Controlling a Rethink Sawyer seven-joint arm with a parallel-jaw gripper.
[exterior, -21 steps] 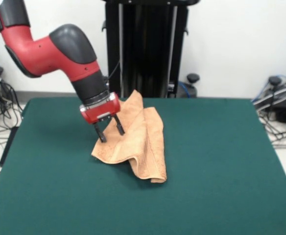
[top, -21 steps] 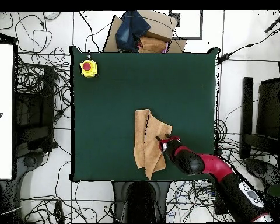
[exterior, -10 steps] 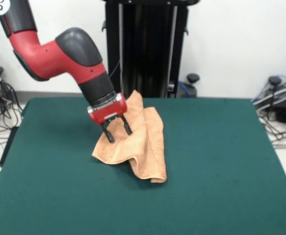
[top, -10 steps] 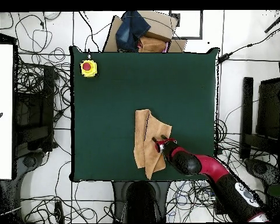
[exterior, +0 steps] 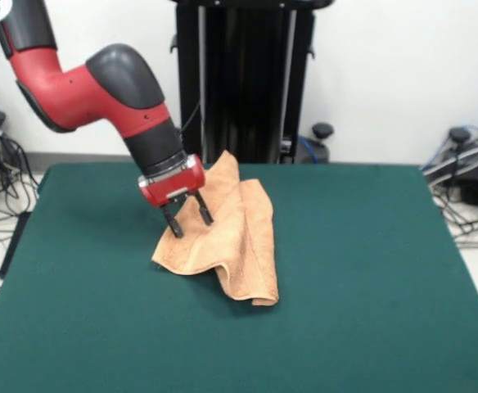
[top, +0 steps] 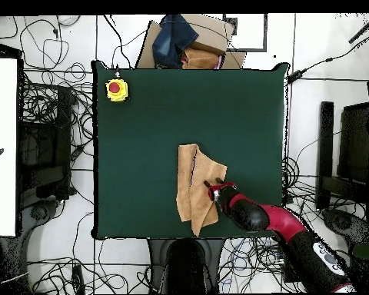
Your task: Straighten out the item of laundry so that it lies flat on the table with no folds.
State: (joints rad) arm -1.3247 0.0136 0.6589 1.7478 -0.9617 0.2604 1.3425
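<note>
The towel (exterior: pixel 227 237) is light orange-tan and fuzzy. It lies on the green worktop (exterior: pixel 370 286), toward the side where the robot stands, not in the middle. It is not flat. In the front view it is bunched up, with a long fold running down its middle and one edge curled over at the near corner. Its far end points up toward the black stand behind the worktop. In the overhead view the towel (top: pixel 195 188) looks like two strips lying side by side, with one part folded over the other. I cannot see a label or any writing on the towel.

The claw (exterior: pixel 186 218) is at the left side of the towel in the front view. Its two black fingers (exterior: pixel 171 222) are spread apart, so the claw is open and is not holding anything. The tips are low, right at the cloth. I cannot tell if they touch it. The claw sits on a red block at the end of the red and black arm (exterior: pixel 108 90), which comes in from the upper left. In the overhead view the claw (top: pixel 215 186) is at the right edge of the towel.

Far from the towel, in one corner of the worktop (top: pixel 249 107), sits a small yellow box with a red button (top: pixel 116 89). No words can be read on it. Many cables (top: pixel 53 100) lie on the floor around the worktop. A cardboard box with dark blue cloth (top: pixel 184 42) sits past its far edge.
</note>
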